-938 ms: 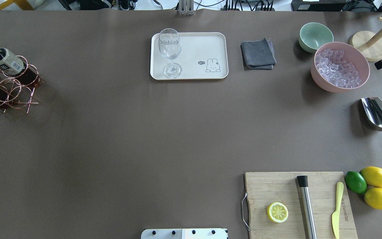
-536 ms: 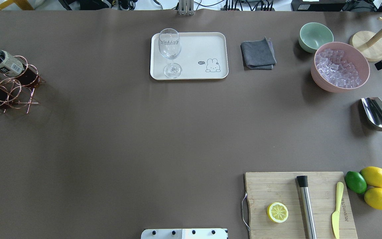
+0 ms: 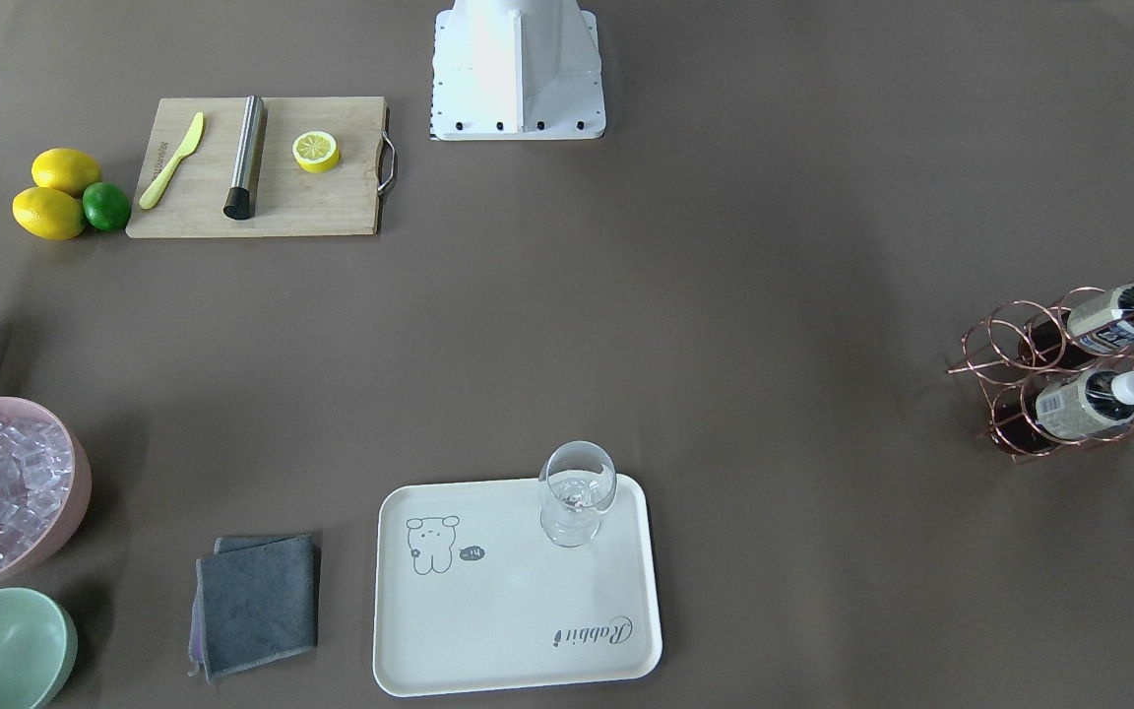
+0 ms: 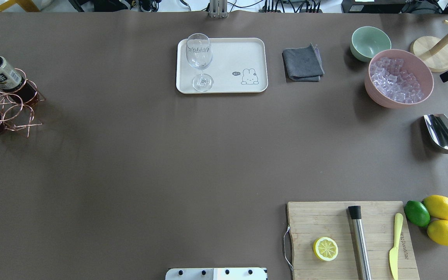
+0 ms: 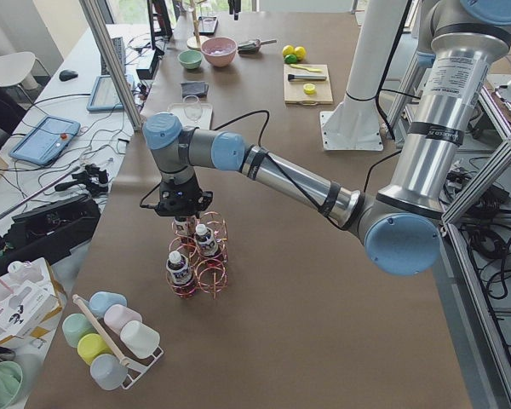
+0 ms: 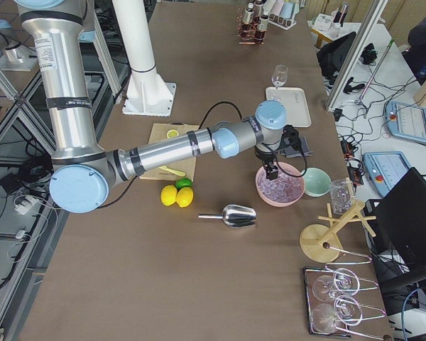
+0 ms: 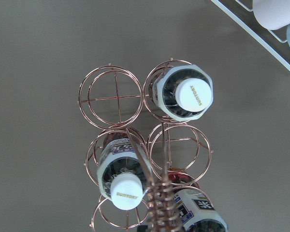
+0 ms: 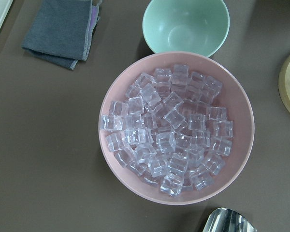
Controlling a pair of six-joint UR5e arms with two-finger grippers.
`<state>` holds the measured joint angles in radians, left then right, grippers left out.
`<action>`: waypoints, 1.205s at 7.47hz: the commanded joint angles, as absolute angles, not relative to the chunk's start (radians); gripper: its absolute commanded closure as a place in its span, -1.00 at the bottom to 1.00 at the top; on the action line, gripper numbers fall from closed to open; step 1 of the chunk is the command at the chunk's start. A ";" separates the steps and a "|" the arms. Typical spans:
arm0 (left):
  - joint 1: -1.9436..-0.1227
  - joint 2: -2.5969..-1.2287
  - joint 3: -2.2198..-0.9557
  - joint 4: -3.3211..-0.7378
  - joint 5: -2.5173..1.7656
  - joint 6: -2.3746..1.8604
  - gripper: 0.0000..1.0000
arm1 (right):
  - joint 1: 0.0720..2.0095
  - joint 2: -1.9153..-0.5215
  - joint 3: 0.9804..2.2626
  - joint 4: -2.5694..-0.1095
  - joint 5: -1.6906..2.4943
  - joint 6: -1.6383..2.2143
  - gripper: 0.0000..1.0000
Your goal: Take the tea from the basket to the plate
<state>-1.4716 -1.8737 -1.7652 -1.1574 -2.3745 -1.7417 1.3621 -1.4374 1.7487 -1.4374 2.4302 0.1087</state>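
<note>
The copper wire basket [image 4: 18, 112] stands at the table's far left and holds three tea bottles. Two of their white caps show in the left wrist view: one [image 7: 183, 94] at the upper right, one [image 7: 120, 174] at the lower left. My left gripper [image 5: 183, 211] hangs right over the bottles. I cannot tell whether it is open or shut. The cream plate [image 4: 239, 50] lies at the far middle, a wine glass [image 4: 199, 54] standing on its left end. My right gripper [image 6: 272, 170] hovers over the ice bowl. I cannot tell its state.
A pink bowl [image 4: 371, 97] of ice cubes, a green bowl [image 4: 370, 42], a grey cloth [image 4: 302, 62] and a metal scoop [image 4: 443, 134] sit at the right. A cutting board [image 4: 317, 221] with a lemon half, a muddler and a knife lies front right, beside lemons [image 4: 441, 208].
The basket has shifted a little to the left in the overhead view. Its bottles now look more upright. Everything else on the table is unchanged.
</note>
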 commanded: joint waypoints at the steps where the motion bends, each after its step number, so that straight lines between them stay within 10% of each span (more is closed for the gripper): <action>1: -1.489 -1.972 -1.940 -0.875 -2.365 -1.720 1.00 | 1.362 -1.437 1.750 -1.437 2.431 0.109 -1.00; 4: -1.393 -2.109 -2.135 -0.693 -2.397 -1.981 1.00 | 1.362 -1.442 1.759 -1.437 2.434 0.112 -1.00; 9: -0.989 -2.388 -2.093 -0.768 -2.421 -2.373 1.00 | 1.359 -1.445 1.759 -1.437 2.433 0.123 -1.00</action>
